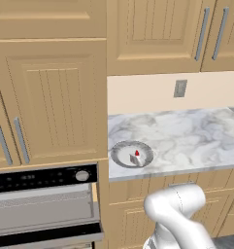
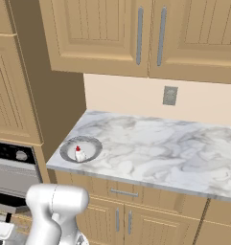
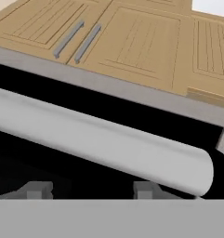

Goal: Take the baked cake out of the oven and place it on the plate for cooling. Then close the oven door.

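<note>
Setting: rendered kitchen with beige wooden cabinets and a marble counter under a pale wall.
Claw: gripper seen in the hand view, its two dark fingertips spread apart at the bottom, nothing between them; released, not grasping.
Handle: long silver bar handle lay just beyond the fingertips, running slantwise across the hand view; contact with the tips could not be told.
Oven door: dark glass front of the oven door sat behind the bar. In the left base view the oven door stood tilted partly open at the bottom left, grey inner face turned upward.
Oven: oven set into the cabinet run left of the counter, black control panel with a silver knob above the opening; also at the left edge of the right base view.
Arm: white arm rose at the lower right of the left base view, bending down toward the oven side.
Plate: plate rested on the counter's front left corner, close to the oven-side edge; seen too in the right base view.
Cake: baked cake sat on the plate's white centre, upright, red topping on top; same spot in the right base view.
Far wall: grey outlet on the wall behind the counter's back edge.
Upper cabinets: doors with silver handles hung above the counter.
</note>
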